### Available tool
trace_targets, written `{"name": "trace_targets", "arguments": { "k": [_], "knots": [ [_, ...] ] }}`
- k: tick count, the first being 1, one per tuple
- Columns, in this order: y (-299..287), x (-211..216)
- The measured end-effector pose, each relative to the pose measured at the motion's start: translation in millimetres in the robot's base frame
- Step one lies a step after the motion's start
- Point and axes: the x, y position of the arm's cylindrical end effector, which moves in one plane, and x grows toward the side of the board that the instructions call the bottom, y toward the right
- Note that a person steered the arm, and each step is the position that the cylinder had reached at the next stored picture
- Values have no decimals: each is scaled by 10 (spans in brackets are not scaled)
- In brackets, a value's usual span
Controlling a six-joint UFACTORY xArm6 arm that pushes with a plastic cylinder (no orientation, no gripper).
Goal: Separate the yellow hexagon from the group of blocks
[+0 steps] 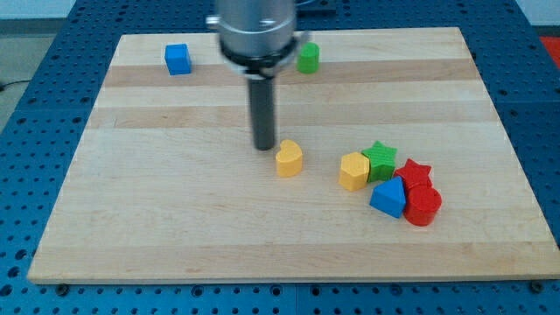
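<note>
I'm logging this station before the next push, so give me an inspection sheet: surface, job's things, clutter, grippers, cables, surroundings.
Surface: pale wooden board, flat, no marks seen.
Job's things: yellow hexagon at the left edge of the group, touching the green star; red star, blue triangle and red block packed beside them.
Clutter: yellow heart alone near the centre; blue cube and green block near the view's top.
Grippers: none fitted; my tip sits just up-left of the yellow heart, well left of the group.
Cables: a thin dark one at the far left edge, beyond the blue table.
Surroundings: blue perforated table around the board.
</note>
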Motion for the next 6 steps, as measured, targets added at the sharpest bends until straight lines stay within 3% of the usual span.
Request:
{"name": "trace_targets", "arguments": {
  "k": [1, 2, 3, 5, 6],
  "knots": [
    [-324, 473],
    [210, 1102],
    [1013, 1241],
    [1551, 906],
    [1498, 629]
  ]
}}
